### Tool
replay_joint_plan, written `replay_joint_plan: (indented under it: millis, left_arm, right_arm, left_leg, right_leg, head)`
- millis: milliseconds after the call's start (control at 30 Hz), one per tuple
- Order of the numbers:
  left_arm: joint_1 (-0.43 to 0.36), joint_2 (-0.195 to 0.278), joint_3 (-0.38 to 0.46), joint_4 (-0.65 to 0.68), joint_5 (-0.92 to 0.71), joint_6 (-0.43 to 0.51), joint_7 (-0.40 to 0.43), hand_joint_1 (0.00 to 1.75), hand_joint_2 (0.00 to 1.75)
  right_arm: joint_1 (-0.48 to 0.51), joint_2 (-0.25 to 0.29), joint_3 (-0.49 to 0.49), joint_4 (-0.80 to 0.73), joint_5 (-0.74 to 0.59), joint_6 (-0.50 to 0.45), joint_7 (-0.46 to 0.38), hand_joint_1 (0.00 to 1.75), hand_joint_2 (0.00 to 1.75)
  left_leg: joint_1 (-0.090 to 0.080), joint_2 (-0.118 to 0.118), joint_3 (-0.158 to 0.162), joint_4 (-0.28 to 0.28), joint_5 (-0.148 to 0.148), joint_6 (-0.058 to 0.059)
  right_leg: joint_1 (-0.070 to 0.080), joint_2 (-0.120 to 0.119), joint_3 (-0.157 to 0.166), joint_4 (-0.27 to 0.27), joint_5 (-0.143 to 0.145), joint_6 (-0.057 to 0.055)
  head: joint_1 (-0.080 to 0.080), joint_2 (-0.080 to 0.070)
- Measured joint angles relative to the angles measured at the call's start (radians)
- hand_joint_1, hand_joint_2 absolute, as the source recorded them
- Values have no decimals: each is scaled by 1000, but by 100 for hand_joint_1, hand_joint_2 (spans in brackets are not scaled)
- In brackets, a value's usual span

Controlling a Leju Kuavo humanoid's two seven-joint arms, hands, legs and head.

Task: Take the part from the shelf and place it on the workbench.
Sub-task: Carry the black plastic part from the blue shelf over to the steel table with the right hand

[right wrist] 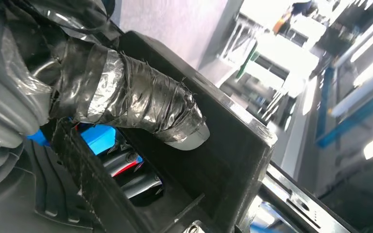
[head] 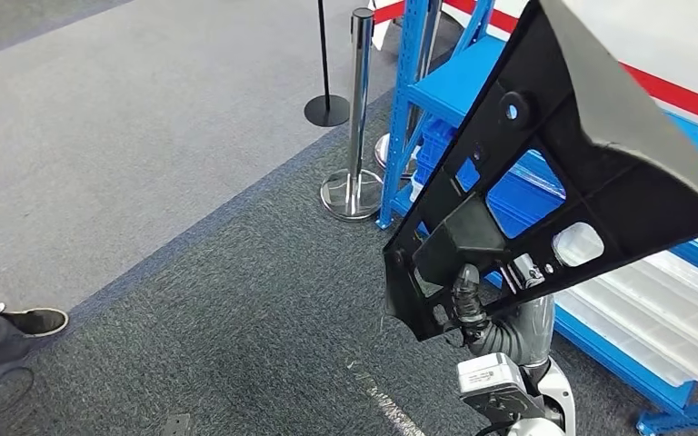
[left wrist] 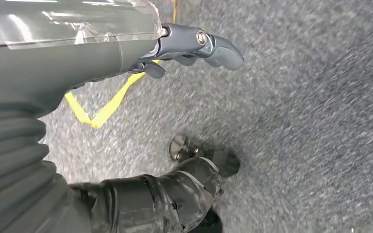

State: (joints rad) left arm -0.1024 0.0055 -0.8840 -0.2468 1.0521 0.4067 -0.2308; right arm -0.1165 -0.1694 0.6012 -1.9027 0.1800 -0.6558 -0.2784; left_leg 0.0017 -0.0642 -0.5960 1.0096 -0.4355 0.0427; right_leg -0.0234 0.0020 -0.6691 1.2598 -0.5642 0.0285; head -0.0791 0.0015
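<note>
The black plastic part (head: 563,173), a large flat panel with cut-out openings, is raised in the air at the right of the scene, in front of the blue shelf (head: 436,91). The right hand (head: 468,295) grips it at its near lower edge, its taped thumb (right wrist: 141,104) lying over a ridge of the part (right wrist: 233,160). The left hand (left wrist: 194,46) hangs over grey carpet (left wrist: 311,121) holding nothing, fingers loosely apart. A chrome stanchion (head: 356,136) stands left of the shelf, and a person's shoe (head: 32,320) rests at the near left.
</note>
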Motion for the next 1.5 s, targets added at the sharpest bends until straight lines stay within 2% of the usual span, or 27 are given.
replay_joint_plan:
  millis: [33,100,167,200,233,300,367,433,467,500,567,600,667,733,800,867,933,967,1033,1100,1167,1233,1267,1300,1400,1433,1500]
  left_arm:
    - [0,-1,-2,0,-2,0,0,0,175]
    - [-3,-2,-4,0,-8,-1,0,0,175]
    - [-9,-2,-7,0,-17,-1,-1,0,175]
    - [-11,0,-8,1,-23,-1,0,0,175]
    - [-13,1,-11,1,-29,0,0,0,175]
    - [-18,2,-16,3,-36,6,1,0,175]
    - [-26,1,-19,3,-36,18,-2,0,175]
    - [-32,1,-20,3,-33,28,-6,0,175]
    - [-32,1,-20,3,-29,31,-8,0,175]
    - [-31,1,-21,3,-24,33,-10,0,175]
    - [-27,2,-21,3,-10,37,-16,0,175]
    - [-25,4,-21,3,-1,39,-16,0,175]
    - [-21,5,-21,3,13,42,-2,0,175]
    - [-12,5,-21,4,21,47,15,0,175]
    - [-4,4,-21,5,25,50,24,0,175]
    - [-4,3,-21,5,26,50,27,0,175]
    - [-6,3,-21,5,27,52,30,0,175]
    - [-7,3,-20,5,30,53,32,0,175]
    - [-5,3,-20,5,39,57,29,0,175]
    - [-3,4,-20,5,50,64,17,0,175]
    - [-5,6,-20,6,59,72,8,0,175]
    - [-4,12,-19,7,66,77,7,0,175]
    - [-2,15,-19,8,68,78,9,0,175]
    - [0,17,-18,10,69,80,11,0,175]
    - [-3,19,-18,11,70,83,10,0,175]
    - [-5,19,-18,11,70,83,7,0,175]
    - [-3,21,-18,11,71,83,3,0,175]
  right_arm:
    - [0,-1,0,-3,2,2,3,175,175]
    - [2,-4,0,-8,11,2,10,175,175]
    - [6,-4,0,-12,23,0,17,175,175]
    - [7,-5,0,-14,27,0,19,175,175]
    - [6,-5,0,-16,30,-1,22,175,175]
    - [4,-4,0,-18,20,-1,22,175,175]
    - [0,-4,0,-19,-9,5,14,175,175]
    - [-5,-4,0,-15,-39,13,1,175,175]
    - [-9,-4,0,-12,-52,18,-7,175,175]
    - [-13,-3,0,-8,-65,23,-17,175,175]
    - [-22,1,0,0,-101,37,-47,175,175]
    - [-25,4,0,5,-126,46,-69,175,175]
    - [-29,12,0,16,-183,63,-118,175,175]
    - [-32,19,0,27,-217,72,-150,175,175]
    - [-36,24,0,36,-226,74,-160,175,175]
    - [-37,25,0,45,-229,74,-163,175,175]
    - [-34,25,0,55,-236,75,-168,175,175]
    - [-34,26,0,60,-243,78,-174,175,175]
    - [-41,29,0,70,-261,91,-191,175,175]
    - [-53,36,1,81,-277,108,-210,175,175]
    - [-62,48,2,93,-292,122,-223,175,175]
    - [-68,60,5,107,-307,131,-234,175,175]
    - [-73,67,6,115,-314,133,-239,175,175]
    - [-77,74,8,121,-319,134,-245,175,175]
    - [-83,87,9,132,-329,137,-259,175,175]
    - [-84,90,9,136,-330,138,-262,175,175]
    - [-85,95,10,144,-332,141,-263,175,175]
  left_leg:
    - [1,-14,-1,6,-3,-4]
    - [0,-40,-14,24,-8,-15]
    - [2,-63,-29,33,-7,-27]
    - [5,-75,-34,31,-4,-33]
    - [6,-70,-38,33,-3,-38]
    - [3,-16,-59,74,-26,-48]
    - [3,45,-113,186,-80,-57]
    - [7,58,-167,292,-115,-61]
    - [7,59,-172,301,-108,-61]
    - [7,62,-156,268,-83,-58]
    - [0,95,-85,132,-23,-44]
    - [-6,114,-54,74,-6,-36]
    - [-18,129,-32,26,-2,-24]
    - [-15,104,-30,15,5,-15]
    - [-8,83,-19,-3,13,-6]
    - [-4,59,-13,-12,18,1]
    - [-4,31,-14,-10,18,4]
    - [-4,15,-14,-7,16,4]
    - [-2,-16,-14,4,11,0]
    - [0,-44,-22,23,2,-11]
    - [2,-67,-37,37,-2,-22]
    - [7,-91,-48,35,3,-34]
    - [9,-88,-51,36,4,-40]
    - [7,-69,-57,46,-2,-45]
    - [3,35,-137,204,-76,-57]
    - [3,51,-172,269,-99,-59]
    - [3,59,-198,312,-98,-57]
  right_leg:
    - [-4,13,28,-66,38,1]
    - [-11,56,74,-173,75,2]
    - [-11,73,84,-200,73,-2]
    - [-11,61,84,-199,76,-7]
    - [-10,49,85,-202,78,-13]
    - [-13,24,91,-208,81,-25]
    - [-9,-3,95,-211,80,-32]
    - [-6,-32,96,-211,78,-35]
    - [-5,-45,97,-211,76,-35]
    - [-3,-58,99,-211,75,-36]
    - [1,-81,105,-212,70,-34]
    - [3,-91,108,-213,67,-31]
    - [7,-111,113,-218,64,-23]
    - [8,-125,119,-223,61,-13]
    - [7,-85,113,-200,41,-5]
    - [5,-25,65,-97,-11,-3]
    - [5,-7,0,25,-53,-1]
    - [4,-5,-16,47,-47,0]
    - [1,3,5,-23,17,2]
    - [-8,45,55,-145,72,3]
    - [-11,84,76,-193,76,0]
    - [-8,72,78,-194,75,-13]
    - [-7,58,80,-197,77,-20]
    - [-8,45,83,-200,78,-27]
    - [-3,0,88,-205,78,-39]
    - [0,-17,89,-205,76,-41]
    - [5,-44,91,-205,72,-43]
  head:
    - [0,0]
    - [1,0]
    - [2,0]
    - [1,0]
    - [1,0]
    - [-6,0]
    - [-15,0]
    - [-15,0]
    - [-15,0]
    - [-15,0]
    - [-15,0]
    - [-15,0]
    - [-14,0]
    - [-15,0]
    - [-11,0]
    - [-6,0]
    - [-5,0]
    - [-5,0]
    - [-5,0]
    - [-5,0]
    - [-5,0]
    - [-5,0]
    - [-5,0]
    - [-8,0]
    - [-19,0]
    - [-20,0]
    - [-20,0]
